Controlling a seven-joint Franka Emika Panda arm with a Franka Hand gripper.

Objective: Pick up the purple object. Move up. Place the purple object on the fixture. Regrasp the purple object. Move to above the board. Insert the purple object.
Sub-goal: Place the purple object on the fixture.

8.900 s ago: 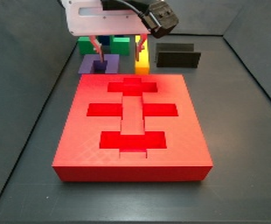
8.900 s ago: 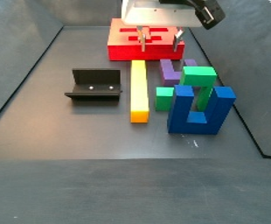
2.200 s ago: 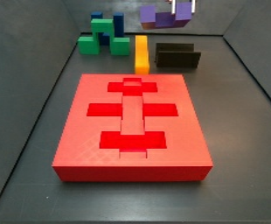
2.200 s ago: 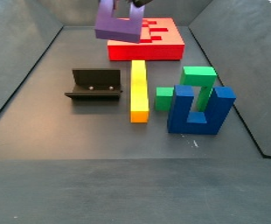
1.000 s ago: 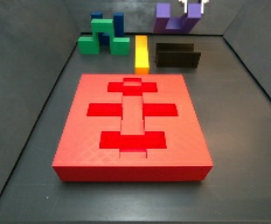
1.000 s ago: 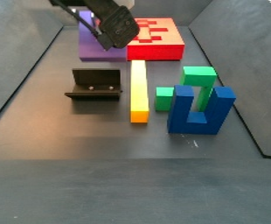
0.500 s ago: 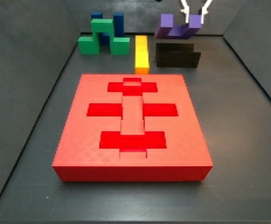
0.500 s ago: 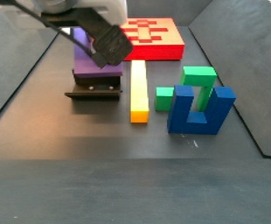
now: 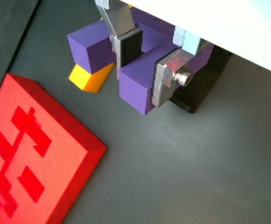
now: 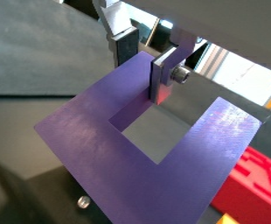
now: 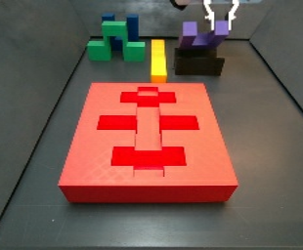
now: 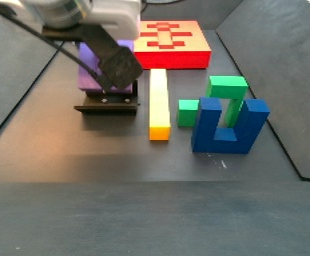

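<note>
The gripper (image 9: 148, 54) is clamping the purple object (image 9: 135, 74) — a U-shaped block, prongs up — over the fixture (image 11: 200, 64).

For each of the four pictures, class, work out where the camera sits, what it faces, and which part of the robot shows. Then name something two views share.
Wrist view: rides the arm, looking down past the gripper at the purple U-shaped block and flat red board; silver fingers show.
Wrist view: close on the gripper holding a prong of the block; fingers show.
Side view: at the board's near end, facing the black fixture; gripper shows.
Side view: opposite end, fixture near, board far; dark arm covers the gripper.
Both side views share the yellow bar.
</note>
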